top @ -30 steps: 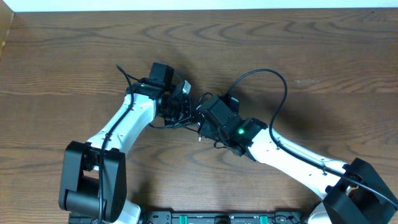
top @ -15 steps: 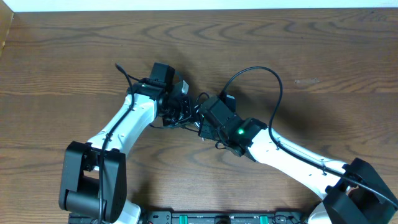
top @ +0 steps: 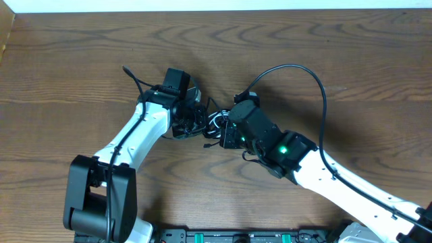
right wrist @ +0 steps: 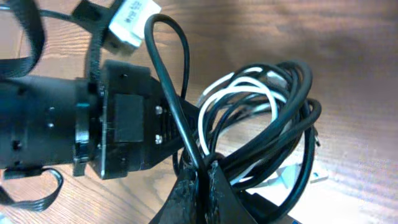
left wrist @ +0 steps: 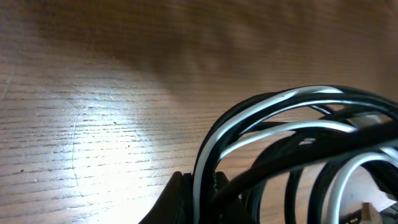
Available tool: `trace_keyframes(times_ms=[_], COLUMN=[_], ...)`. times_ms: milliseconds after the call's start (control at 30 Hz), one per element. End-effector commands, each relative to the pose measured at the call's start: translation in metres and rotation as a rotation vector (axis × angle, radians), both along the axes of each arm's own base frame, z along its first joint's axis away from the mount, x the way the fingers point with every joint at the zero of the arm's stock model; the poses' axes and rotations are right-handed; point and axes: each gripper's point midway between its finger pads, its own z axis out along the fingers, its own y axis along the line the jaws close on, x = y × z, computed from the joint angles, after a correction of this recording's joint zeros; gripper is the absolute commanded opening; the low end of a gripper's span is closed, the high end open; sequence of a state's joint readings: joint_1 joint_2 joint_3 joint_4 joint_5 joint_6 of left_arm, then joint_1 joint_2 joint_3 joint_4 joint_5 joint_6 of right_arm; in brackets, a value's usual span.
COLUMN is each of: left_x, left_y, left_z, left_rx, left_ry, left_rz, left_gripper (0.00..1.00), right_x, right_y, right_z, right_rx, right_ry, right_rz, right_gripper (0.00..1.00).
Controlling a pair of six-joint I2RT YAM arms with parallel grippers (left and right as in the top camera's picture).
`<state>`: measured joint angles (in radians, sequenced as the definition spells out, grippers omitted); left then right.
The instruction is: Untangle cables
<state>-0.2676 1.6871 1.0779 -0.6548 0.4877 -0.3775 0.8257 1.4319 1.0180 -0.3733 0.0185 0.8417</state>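
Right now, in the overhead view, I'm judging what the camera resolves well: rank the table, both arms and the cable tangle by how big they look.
1. table
2. left arm and right arm: too alike to rank, and the right one runs out of frame
3. cable tangle, partly hidden by the arms

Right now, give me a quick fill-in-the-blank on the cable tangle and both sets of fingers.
1. The right arm's fingers are ____ on a black loop of the cable tangle.
2. One thin cable among the black ones is ____.
3. The left arm's fingers grip the same tangle over a ____ table.
Missing: shut; white; wooden.
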Motion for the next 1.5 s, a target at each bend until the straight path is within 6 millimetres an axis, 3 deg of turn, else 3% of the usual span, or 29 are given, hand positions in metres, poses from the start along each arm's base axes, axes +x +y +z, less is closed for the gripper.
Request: trace_keyframes(times_ms=[0,167,267,433,600,833,1067,1167,1267,1333,1433,1467], left_x=[0.006,0.008,0.009,0.010,0.007,0.006,0.005,0.005,0.005,0.004,0.005,0.005], left_y=[0.016,0.016,0.028,0.053,0.076,0.077,0.076,0.073,0.067,0.063,0.056,0.053], left_z=[-0.005,-0.005,-0.009,-0.016,-0.019,-0.019,-0.019,-0.019,-0.019,-0.018,-0.017,-0.017], left_rx=[0.089,0.095,0.166,0.296,0.414,0.414,0.414,0.397,0.363,0.341,0.303,0.292], left_ry=[-0.038,-0.056,-0.061,-0.027,0.000,0.008,0.009,0.012,0.020,0.021,0.011,0.008], left_rz=[-0.016,-0.037,-0.018,0.109,0.229,0.242,0.241,0.238,0.231,0.218,0.164,0.147], left_gripper=[0.08,0.08,0.08,0.08,0.08,0.08,0.08,0.09,0.17,0.25,0.39,0.46], right_x=[0.008,0.009,0.008,0.017,0.023,0.024,0.028,0.023,0.017,0.013,0.010,0.009], right_y=[-0.005,-0.002,0.003,-0.015,-0.036,-0.057,-0.097,-0.101,-0.096,-0.089,-0.082,-0.082], right_z=[0.029,0.032,0.040,0.044,0.032,0.019,0.002,-0.004,-0.010,-0.016,-0.026,-0.029], right_rx=[-0.002,0.000,0.024,0.016,-0.027,-0.122,-0.303,-0.322,-0.308,-0.285,-0.258,-0.260], right_ry=[-0.122,-0.141,-0.169,-0.169,-0.122,-0.104,-0.089,-0.057,-0.023,0.007,0.057,0.066], right_rz=[0.027,0.054,0.128,0.089,0.044,0.058,-0.002,0.007,0.039,0.068,0.080,0.081], right_gripper=[0.01,0.01,0.01,0.01,0.01,0.01,0.01,0.01,0.01,0.08,0.34,0.37])
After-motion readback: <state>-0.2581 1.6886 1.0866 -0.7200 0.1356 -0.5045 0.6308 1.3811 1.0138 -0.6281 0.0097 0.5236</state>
